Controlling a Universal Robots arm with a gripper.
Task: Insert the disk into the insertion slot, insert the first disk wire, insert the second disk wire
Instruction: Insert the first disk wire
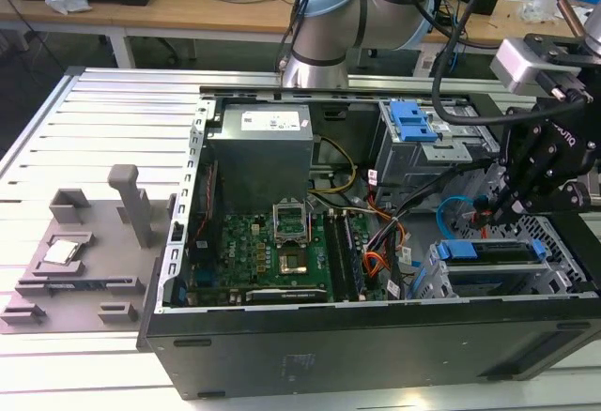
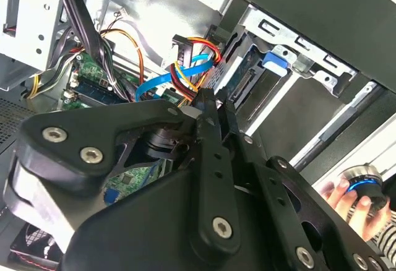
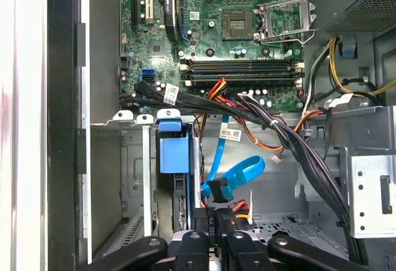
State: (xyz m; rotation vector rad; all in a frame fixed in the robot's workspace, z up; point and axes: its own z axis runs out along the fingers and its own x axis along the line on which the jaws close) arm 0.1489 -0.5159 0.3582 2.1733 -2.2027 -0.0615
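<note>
The disk (image 1: 488, 251) sits inside the insertion slot (image 1: 430, 280), a low silver cage at the exterior view's right; the disk's blue carrier (image 3: 172, 153) faces outward. My gripper (image 1: 495, 212) hangs just above the disk's near end. In the first wrist view my gripper (image 3: 210, 232) is shut on a black connector (image 3: 211, 216) with red, yellow and orange wires, close beside the disk's edge. In the second wrist view my gripper (image 2: 207, 101) pinches the same wire bundle (image 2: 193, 57) next to the carrier's blue tab (image 2: 276, 60). A loose blue flat cable (image 3: 242, 172) loops nearby.
A taller grey cage with a blue tab (image 1: 413, 122) stands behind the slot. The motherboard (image 1: 272, 251) and power supply (image 1: 261, 144) fill the case's left half. Thick black cable bundles (image 3: 297, 147) cross near the slot. A hand (image 2: 356, 198) holds a round knob outside the case.
</note>
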